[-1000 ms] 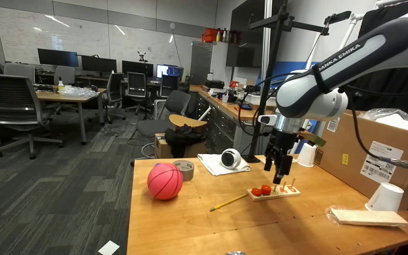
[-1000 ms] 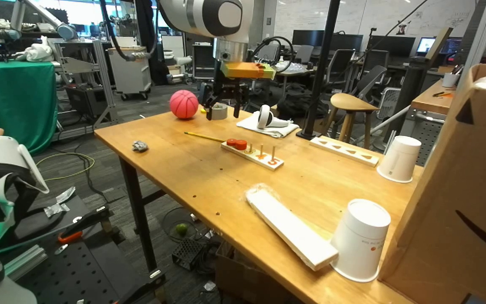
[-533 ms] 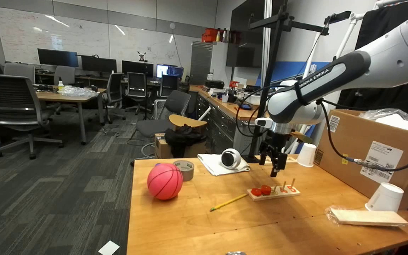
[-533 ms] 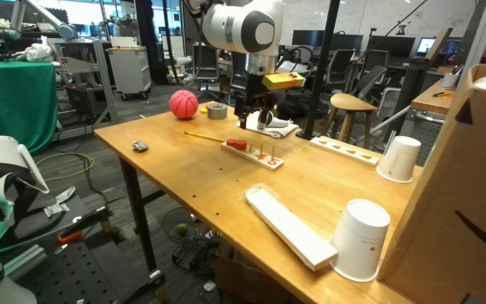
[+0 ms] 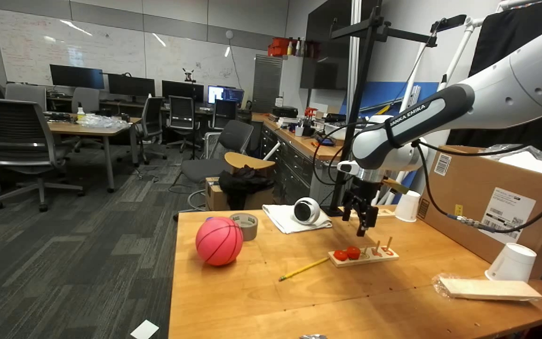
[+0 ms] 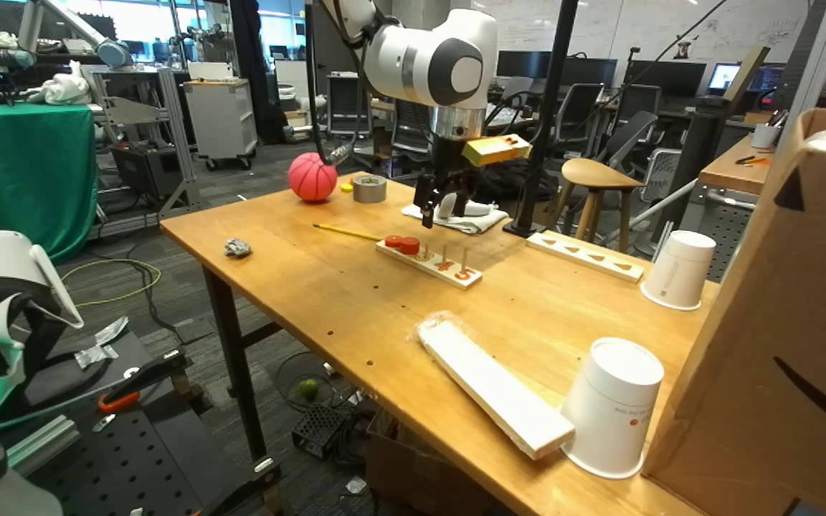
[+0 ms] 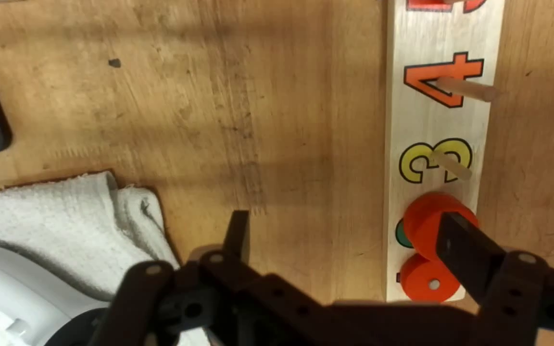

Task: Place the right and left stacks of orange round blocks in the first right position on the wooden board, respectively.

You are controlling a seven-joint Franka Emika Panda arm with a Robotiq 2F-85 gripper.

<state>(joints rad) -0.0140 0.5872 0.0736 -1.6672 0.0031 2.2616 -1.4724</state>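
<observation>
Wrist view shows empty jaws wide apart, while the taller orange stack (image 7: 425, 223) and shorter stack (image 7: 422, 281) look light and rigid, best pinched low across their sides.

Table (image 6: 298, 279), wooden board (image 7: 433, 124), 2 cups (image 6: 615, 408) (upturned)

The wrist view cuts off the board (image 7: 435, 122) at its end number (image 7: 423, 6). On the board, the gripper (image 7: 343, 224) screens part of the red blocks (image 7: 423, 226), which mostly cover a green mark (image 7: 402, 235). Well apart from the board, a towel (image 7: 65, 216) is cut off.
</observation>
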